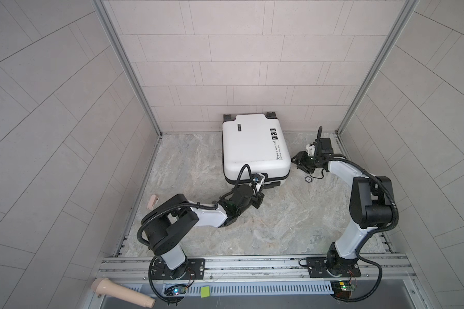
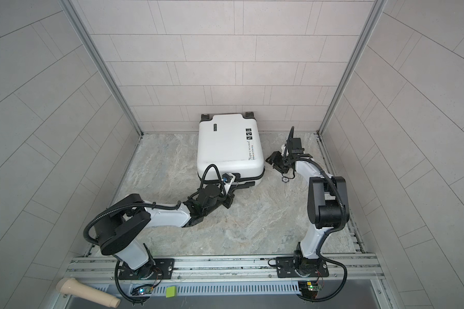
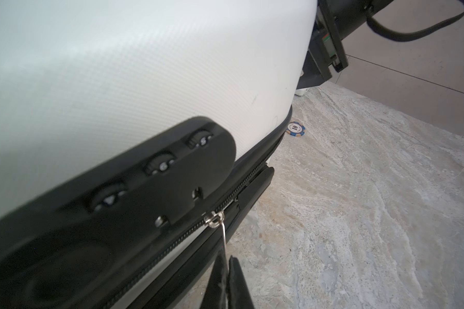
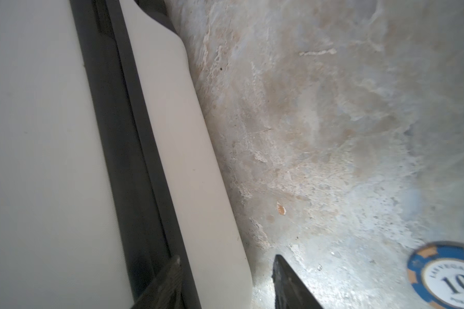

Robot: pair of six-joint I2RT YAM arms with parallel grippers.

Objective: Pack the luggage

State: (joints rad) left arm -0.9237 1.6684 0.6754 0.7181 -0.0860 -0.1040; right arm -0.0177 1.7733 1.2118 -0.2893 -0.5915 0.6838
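2 arms, same build. Left arm [image 1: 209,217] & right arm [image 1: 342,171]: smooth white link shells, chunky blk joint housings [image 1: 370,199] w/ rounded corners. Blk ribbed cable conduit [image 1: 245,165] loops along each, thin blk wires nr wrists. Blk base plates [image 1: 332,267] w/ silver screws. Small circuit boards [image 1: 344,287] below, lit LEDs, red/orange wiring. White cam bracket [image 1: 263,176] at left wrist, blue lens ring. Left claw [image 3: 227,257]: fingers [image 3: 216,281] blk, tapered, scuffed.

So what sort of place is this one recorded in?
Probably a lab robot cell dressed as a room: tile-print wall panels in aluminium framing, a marble-look tabletop, two arms bolted to a rail.
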